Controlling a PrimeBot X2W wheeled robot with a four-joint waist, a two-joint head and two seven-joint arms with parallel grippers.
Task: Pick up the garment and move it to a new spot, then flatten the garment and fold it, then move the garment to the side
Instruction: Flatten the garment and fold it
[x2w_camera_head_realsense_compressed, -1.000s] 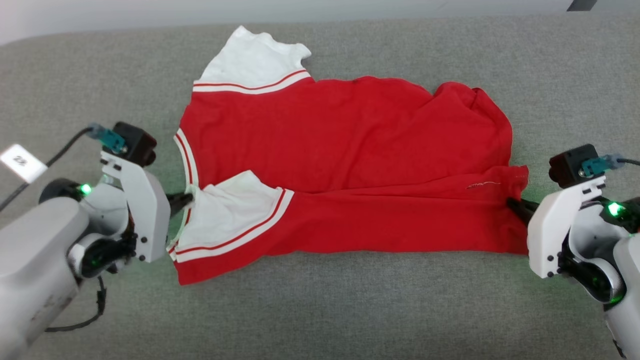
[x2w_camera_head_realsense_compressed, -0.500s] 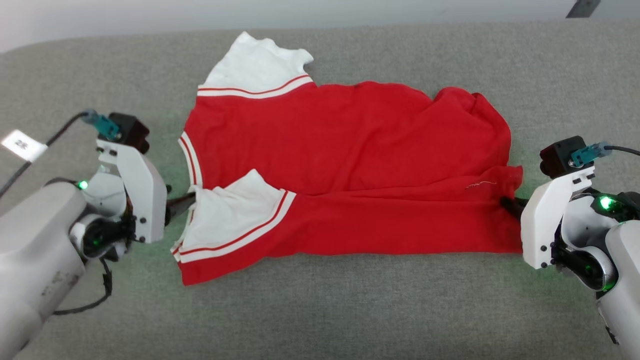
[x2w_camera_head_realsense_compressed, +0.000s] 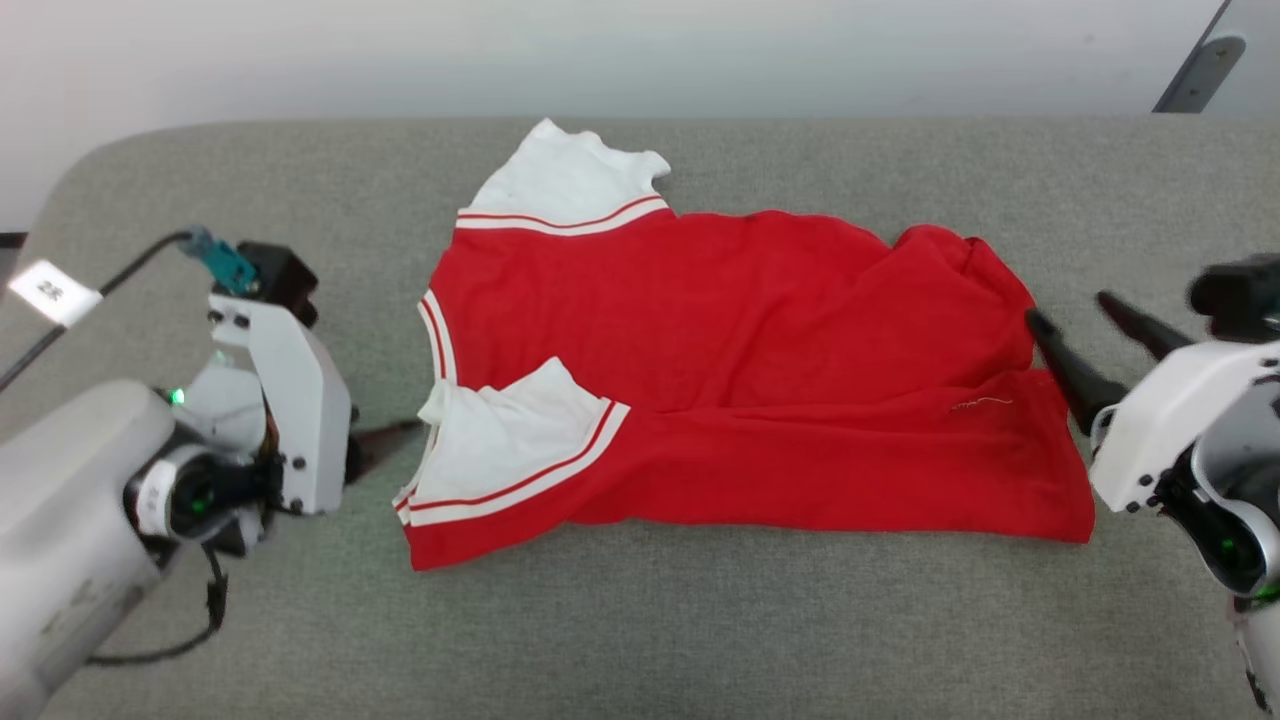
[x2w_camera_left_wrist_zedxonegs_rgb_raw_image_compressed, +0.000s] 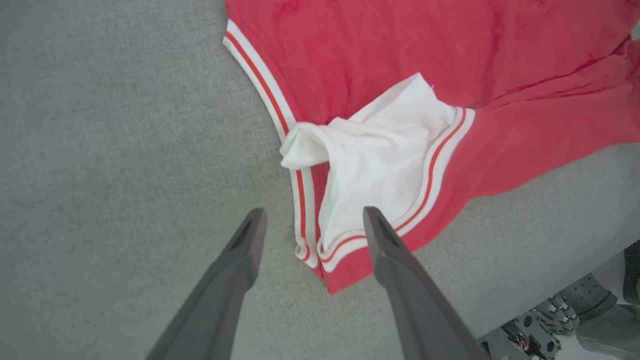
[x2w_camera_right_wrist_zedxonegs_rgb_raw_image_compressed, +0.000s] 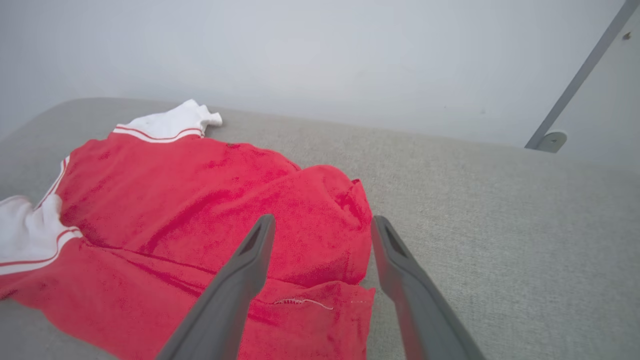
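Red, half-folded lengthwise on the grey cushion (x2w_camera_head_realsense_compressed: 640, 640): grasp the garment (x2w_camera_head_realsense_compressed: 720, 330) at collar end and hem end with the left gripper (x2w_camera_left_wrist_zedxonegs_rgb_raw_image_compressed: 312, 214) and right gripper (x2w_camera_head_realsense_compressed: 1066, 306), both spread empty just beside it, and lift level to keep the tucked white sleeve (x2w_camera_head_realsense_compressed: 510, 420) in place.

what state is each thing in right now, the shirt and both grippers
garment: lying on the grey surface, near long edge folded over onto the body, hem end rumpled, not gripped
near sleeve: folded in on top of the red
far sleeve: spread outward
left gripper: open, at the collar end, holding nothing
right gripper: open, over the hem end, holding nothing
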